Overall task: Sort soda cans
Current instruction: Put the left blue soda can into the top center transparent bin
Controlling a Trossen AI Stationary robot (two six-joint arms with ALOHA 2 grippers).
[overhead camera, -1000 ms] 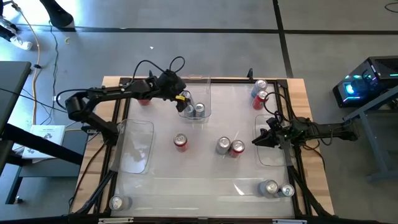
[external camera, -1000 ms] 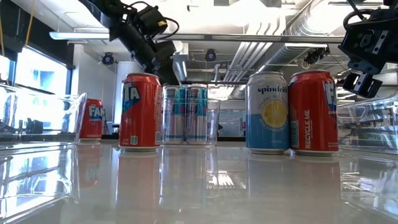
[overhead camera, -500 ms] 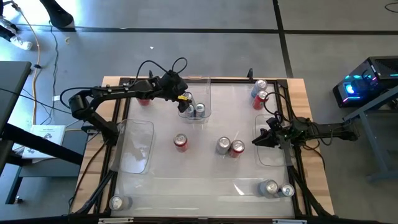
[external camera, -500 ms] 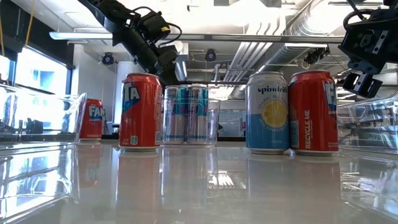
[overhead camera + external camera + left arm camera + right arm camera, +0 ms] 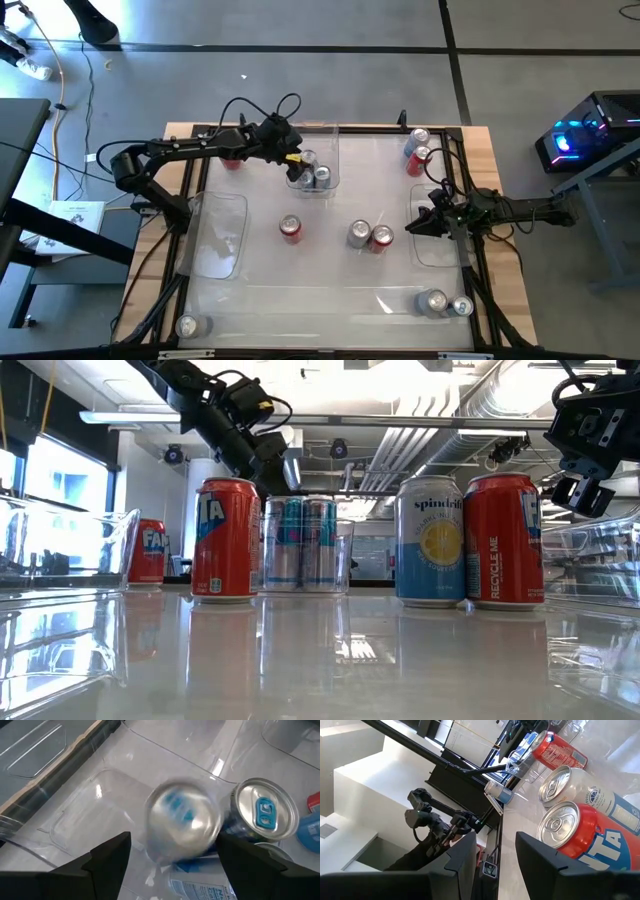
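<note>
My left gripper [image 5: 297, 160] hangs open over the clear far bin [image 5: 331, 150]. A silver soda can [image 5: 182, 820], blurred, is between its fingers [image 5: 107, 857], with a gap on one side. Beside it a second silver can [image 5: 262, 810] with a blue tab stands in the bin. In the low view both cans [image 5: 300, 545] stand upright below the gripper [image 5: 278, 472]. My right gripper [image 5: 415, 228] waits open over the right bin [image 5: 440, 250] with nothing between its fingers [image 5: 462, 860].
A red can [image 5: 290, 229], a silver can [image 5: 358, 234] and another red can [image 5: 381, 238] stand mid-table. More cans stand at the far right [image 5: 418, 148], far left [image 5: 232, 160], near right [image 5: 447, 303] and near left [image 5: 187, 325]. A clear bin [image 5: 215, 235] lies left.
My left gripper has stayed over the far bin and opened its fingers a little. The silver can that it had there now shows its top beside the fingers in the high view and is blurred in the wrist view.
</note>
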